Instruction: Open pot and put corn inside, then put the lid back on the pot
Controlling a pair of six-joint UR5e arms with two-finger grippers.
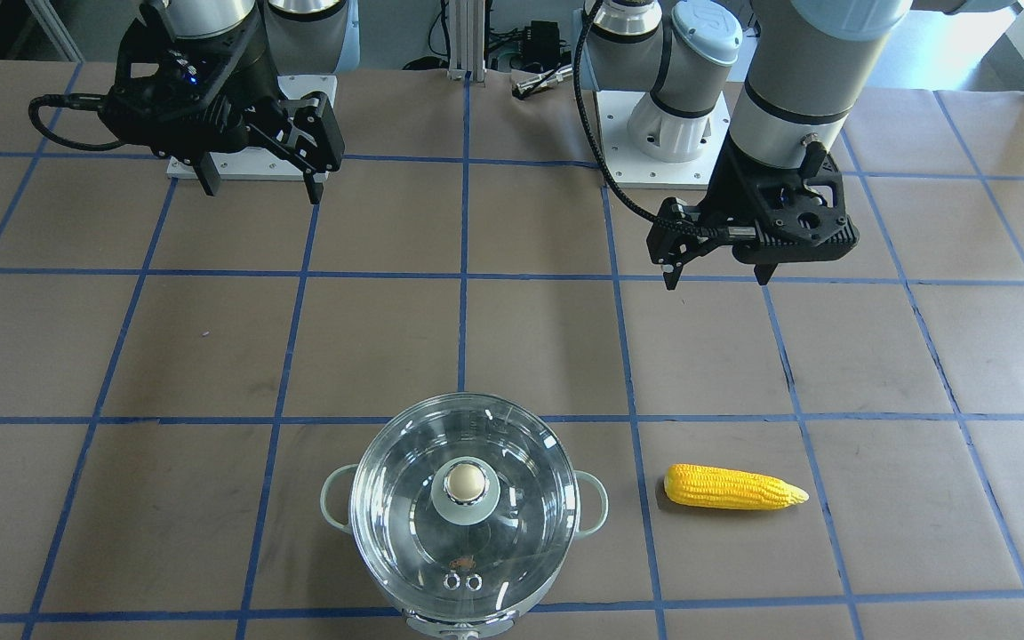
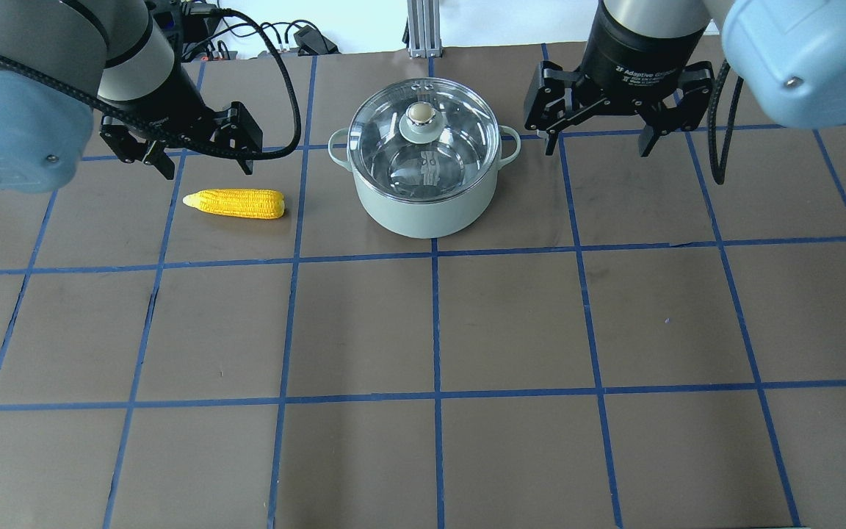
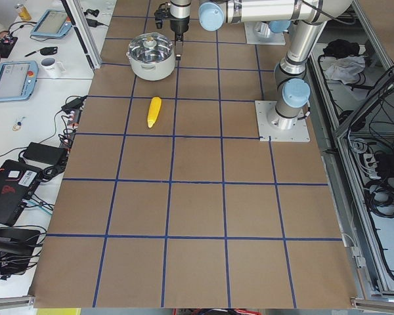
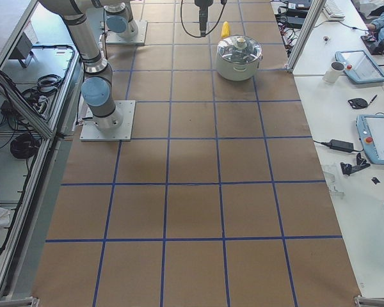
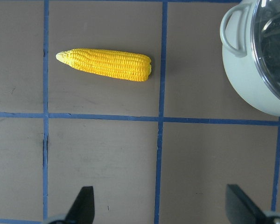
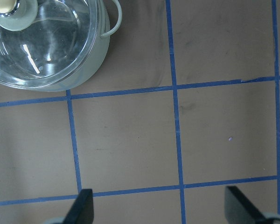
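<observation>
We're right at the start here: the lid sits squarely on the pot, beige knob dead centre, and nothing has been lifted yet. The corn lies flat on the table, off to the pot's left on the robot's side, near it but not touching, blunt end toward the pot and pale tip pointing away. The left claw hangs high above the table, short of the corn on the robot's side, fingers spread wide and empty. The right claw hovers high above the table, well back from the pot towards the robot, also spread wide, holding nothing. So the step in hand looks like step one, opening the pot. The right claw seems best placed for it: it would need to slide forward and across until it's centred over the knob, come straight down, pinch that small round ball firmly, then lift vertically so the metal rim clears the pot. The left claw looks lined up to take the corn afterwards.
</observation>
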